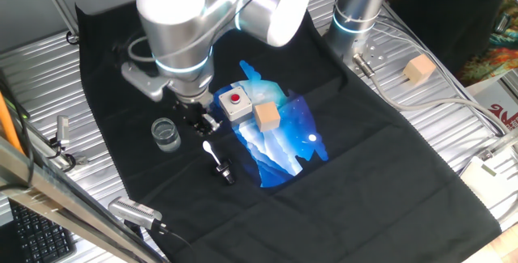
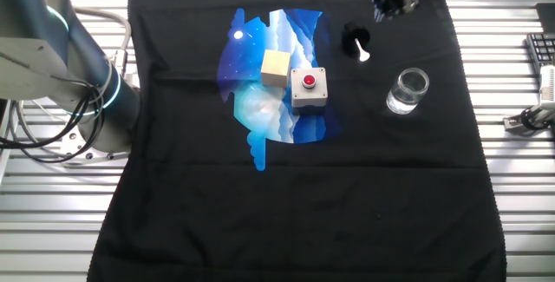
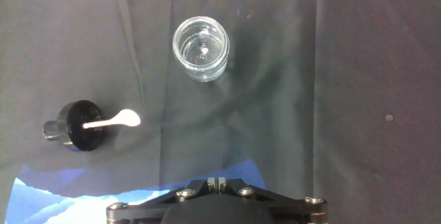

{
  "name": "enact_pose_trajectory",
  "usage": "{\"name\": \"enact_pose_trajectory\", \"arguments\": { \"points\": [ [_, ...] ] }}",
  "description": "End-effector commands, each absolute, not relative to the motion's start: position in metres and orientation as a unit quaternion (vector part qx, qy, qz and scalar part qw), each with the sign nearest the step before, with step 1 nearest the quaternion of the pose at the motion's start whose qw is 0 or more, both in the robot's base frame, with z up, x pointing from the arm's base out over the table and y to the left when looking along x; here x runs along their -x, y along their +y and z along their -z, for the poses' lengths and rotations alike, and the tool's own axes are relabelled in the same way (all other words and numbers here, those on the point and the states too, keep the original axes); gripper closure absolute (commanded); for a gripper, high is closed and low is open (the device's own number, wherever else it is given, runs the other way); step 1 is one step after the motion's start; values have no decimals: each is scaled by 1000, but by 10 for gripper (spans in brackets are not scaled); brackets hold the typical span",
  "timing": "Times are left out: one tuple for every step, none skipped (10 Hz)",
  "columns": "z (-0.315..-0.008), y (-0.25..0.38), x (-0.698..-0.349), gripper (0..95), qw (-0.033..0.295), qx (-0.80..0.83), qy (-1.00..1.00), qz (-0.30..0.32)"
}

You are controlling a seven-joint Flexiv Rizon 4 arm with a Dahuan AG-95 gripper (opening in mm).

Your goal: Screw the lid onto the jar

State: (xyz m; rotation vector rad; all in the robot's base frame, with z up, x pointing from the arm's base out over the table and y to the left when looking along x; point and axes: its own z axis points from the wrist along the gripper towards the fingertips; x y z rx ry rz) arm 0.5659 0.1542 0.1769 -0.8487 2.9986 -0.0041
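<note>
**Lid and jar apart on the black cloth**

Here we see the jar (image 1: pixel 165 134) standing upright and open on the black cloth (image 1: pixel 348 174), toward the left in one fixed view. The lid (image 1: pixel 220 166) lies on its side just to the right and a little nearer, its thin white piece pointing back toward the arm. The two are near each other but not touching.

Our gripper (image 1: pixel 197 120) hangs above the cloth between the jar and the grey box with a red button (image 1: pixel 235 103), holding nothing. Its fingers are together: in the hand view their tips show side by side at the bottom edge.

In the hand view, the jar (image 3: pixel 200 48) sits at the top centre, and the lid (image 3: pixel 77 125) lies lower left, by the edge of the blue picture mat (image 3: pixel 41 196).

A wooden cube (image 1: pixel 266 116) rests on that mat, touching the box. Another cube (image 1: pixel 420 69) sits far right on the metal table (image 1: pixel 453 125).
</note>
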Motion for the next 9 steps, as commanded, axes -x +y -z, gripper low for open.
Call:
{"name": "enact_pose_trajectory", "arguments": {
  "points": [
    [-188, 179, -583, 950, 11, 455, 890, 5],
    [-189, 182, -584, 950, 10, 480, 877, 4],
    [-189, 182, -584, 950, 8, 493, 870, 5],
    [-189, 182, -584, 950, 8, 496, 868, 4],
    [-189, 182, -584, 950, 9, 494, 869, 2],
    [-189, 182, -584, 950, 8, 491, 871, 3],
    [-189, 182, -584, 950, 8, 490, 871, 2],
    [-189, 182, -584, 950, 10, 492, 871, -1],
    [-189, 182, -584, 950, 11, 490, 872, -2]
  ]
}}
